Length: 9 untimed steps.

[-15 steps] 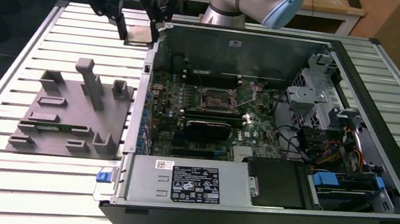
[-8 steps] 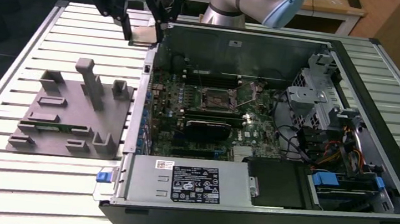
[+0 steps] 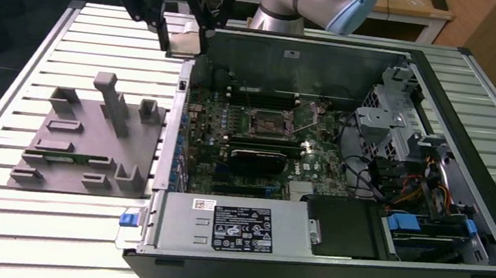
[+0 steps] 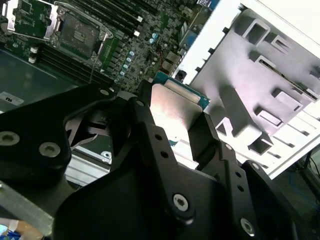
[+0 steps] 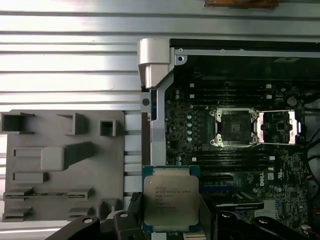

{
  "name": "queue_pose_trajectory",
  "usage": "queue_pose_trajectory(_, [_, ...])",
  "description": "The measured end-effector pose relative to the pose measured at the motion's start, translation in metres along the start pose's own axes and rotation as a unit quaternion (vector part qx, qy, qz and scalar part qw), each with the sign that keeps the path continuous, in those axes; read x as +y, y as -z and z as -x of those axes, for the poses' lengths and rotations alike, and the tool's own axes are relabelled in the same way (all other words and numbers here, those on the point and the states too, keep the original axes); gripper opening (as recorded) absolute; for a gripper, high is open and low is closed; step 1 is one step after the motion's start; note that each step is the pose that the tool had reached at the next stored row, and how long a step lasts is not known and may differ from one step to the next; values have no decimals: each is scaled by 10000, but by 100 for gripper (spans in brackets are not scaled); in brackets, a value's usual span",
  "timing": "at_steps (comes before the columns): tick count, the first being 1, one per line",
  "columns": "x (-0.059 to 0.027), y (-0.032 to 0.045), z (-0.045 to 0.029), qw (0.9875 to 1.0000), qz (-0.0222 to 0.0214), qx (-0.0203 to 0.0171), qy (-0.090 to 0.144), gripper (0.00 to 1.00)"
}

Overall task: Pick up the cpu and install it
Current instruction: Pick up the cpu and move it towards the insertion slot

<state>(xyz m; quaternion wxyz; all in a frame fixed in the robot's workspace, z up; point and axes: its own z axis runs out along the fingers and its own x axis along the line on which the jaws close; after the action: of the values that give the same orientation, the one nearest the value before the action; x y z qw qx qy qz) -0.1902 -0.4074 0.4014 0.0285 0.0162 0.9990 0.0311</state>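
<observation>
The cpu (image 3: pixel 185 44), a flat square chip with a pale silver lid, hangs in the air above the far corner of the open computer case (image 3: pixel 475 87) on the exterior view's left. My gripper (image 3: pixel 185 34) is shut on it, one finger on each side edge. In both wrist views the cpu (image 5: pixel 170 199) (image 4: pixel 174 111) sits between the black fingers (image 5: pixel 134 212) (image 4: pixel 141 116). The empty cpu socket (image 3: pixel 268 121) (image 5: pixel 233 127) (image 4: pixel 78 34) lies on the motherboard with its metal load plate (image 5: pixel 279 127) swung open beside it.
A grey moulded fixture (image 3: pixel 81 142) (image 5: pixel 60 162) lies on the slatted table on the exterior view's left of the case. Inside the case are a black heatsink block (image 3: pixel 259 161), a silver power supply (image 3: pixel 230 226), drive cages and cable bundles (image 3: pixel 408 190).
</observation>
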Motion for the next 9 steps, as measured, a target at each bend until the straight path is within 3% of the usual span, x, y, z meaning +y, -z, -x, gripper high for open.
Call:
queue_pose_trajectory(5, [0,-36,42,10000,-1,1,0,54])
queue_pose_trajectory(9, [0,-74,122,10000,-1,1,0,54])
